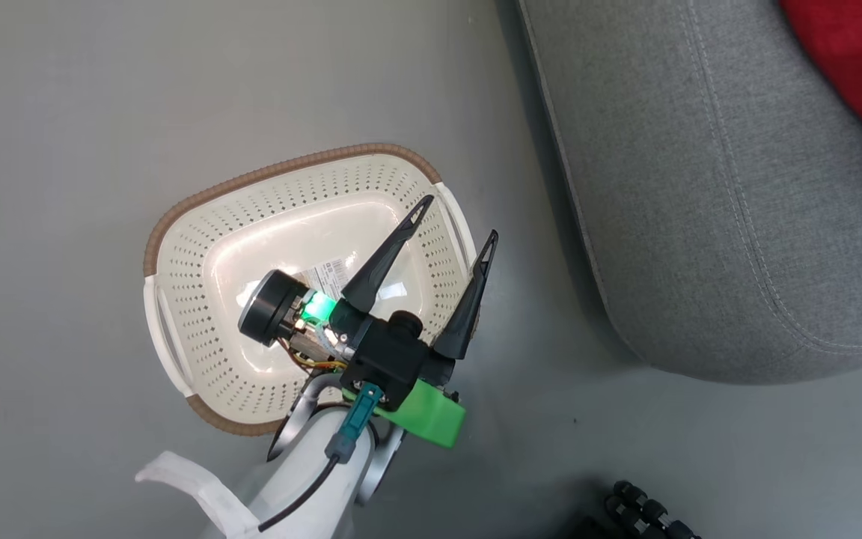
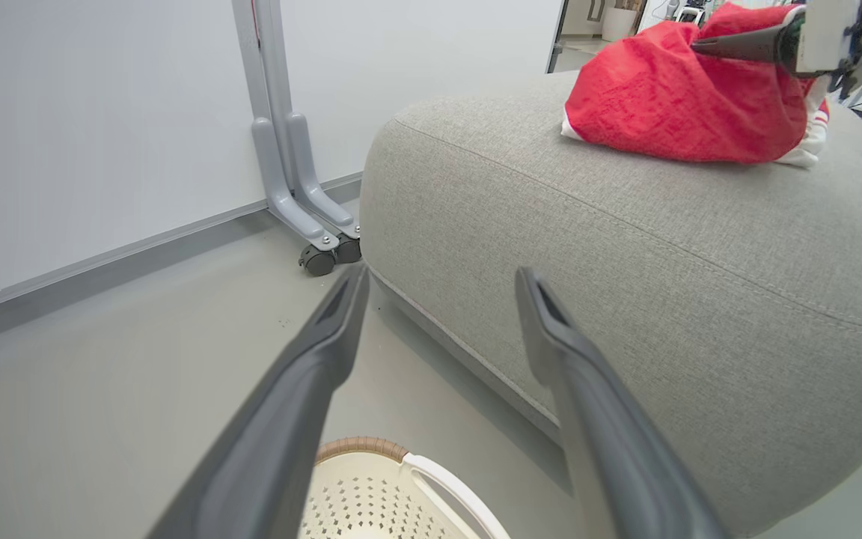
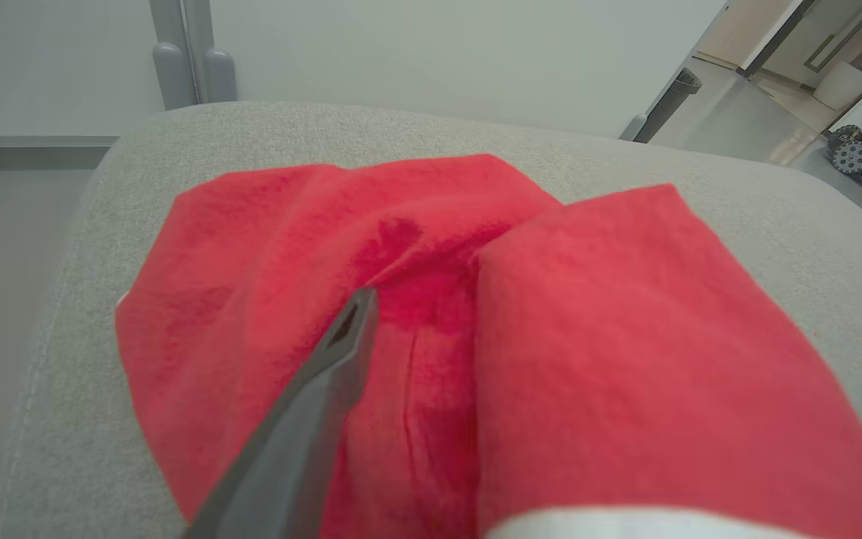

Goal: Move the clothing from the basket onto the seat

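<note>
Our left gripper [image 1: 459, 218] hangs with its two dark fingers spread wide, pointing up and to the right in the head view. Behind it sit the black wrist [image 1: 390, 352] and our pale left forearm [image 1: 319, 471], which rises from the bottom edge. Our right gripper [image 2: 708, 46] shows at the top right of the left wrist view, reaching in from the right. In its own view one finger [image 3: 326, 374] slants up from the bottom edge. The other is hidden, so we cannot tell how its jaws stand.
</note>
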Controlling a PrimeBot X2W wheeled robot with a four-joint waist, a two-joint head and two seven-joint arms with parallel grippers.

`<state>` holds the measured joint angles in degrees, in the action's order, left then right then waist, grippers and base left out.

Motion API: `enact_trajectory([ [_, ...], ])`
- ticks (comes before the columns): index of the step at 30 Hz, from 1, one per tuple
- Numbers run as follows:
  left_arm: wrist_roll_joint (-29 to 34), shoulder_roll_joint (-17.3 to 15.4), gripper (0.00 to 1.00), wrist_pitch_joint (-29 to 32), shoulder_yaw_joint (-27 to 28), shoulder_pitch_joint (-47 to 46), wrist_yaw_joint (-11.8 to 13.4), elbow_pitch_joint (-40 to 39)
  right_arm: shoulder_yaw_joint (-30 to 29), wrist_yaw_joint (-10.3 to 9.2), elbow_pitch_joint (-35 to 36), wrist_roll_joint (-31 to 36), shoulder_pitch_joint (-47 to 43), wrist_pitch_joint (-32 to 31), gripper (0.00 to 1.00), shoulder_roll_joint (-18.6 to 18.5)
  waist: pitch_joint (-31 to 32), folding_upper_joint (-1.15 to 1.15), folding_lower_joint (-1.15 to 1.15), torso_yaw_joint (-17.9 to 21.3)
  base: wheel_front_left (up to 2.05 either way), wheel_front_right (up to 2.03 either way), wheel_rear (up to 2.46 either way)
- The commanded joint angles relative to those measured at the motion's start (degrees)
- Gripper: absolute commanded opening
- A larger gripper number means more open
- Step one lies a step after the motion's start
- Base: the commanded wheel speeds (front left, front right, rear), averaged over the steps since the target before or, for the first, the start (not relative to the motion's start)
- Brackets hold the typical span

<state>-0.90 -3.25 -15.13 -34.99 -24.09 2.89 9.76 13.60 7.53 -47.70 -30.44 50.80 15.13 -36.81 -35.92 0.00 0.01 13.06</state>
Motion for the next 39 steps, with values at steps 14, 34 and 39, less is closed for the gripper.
enact_trajectory([
  [14,-4.8,0.1,1.00,0.0,4.3,6.3,-2.9,-1.1,8.2,-0.09,-1.2,-3.8,-7.6,0.0,1.00,-2.2,16.5,0.00,-0.01,2.8,0.00,0.00,0.00],
  [34,-8.1,0.3,1.00,0.0,11.1,18.0,-6.9,-5.2,-9.5,-0.09,26.2,3.4,-22.2,0.0,1.00,-0.5,31.9,0.00,-0.01,4.2,0.00,0.00,0.00],
  [39,-8.2,0.3,1.00,0.0,12.2,19.6,-7.2,-6.2,-12.8,-0.09,35.1,4.7,-28.0,0.0,1.00,2.1,33.7,0.00,-0.01,2.8,0.00,0.00,0.00],
])
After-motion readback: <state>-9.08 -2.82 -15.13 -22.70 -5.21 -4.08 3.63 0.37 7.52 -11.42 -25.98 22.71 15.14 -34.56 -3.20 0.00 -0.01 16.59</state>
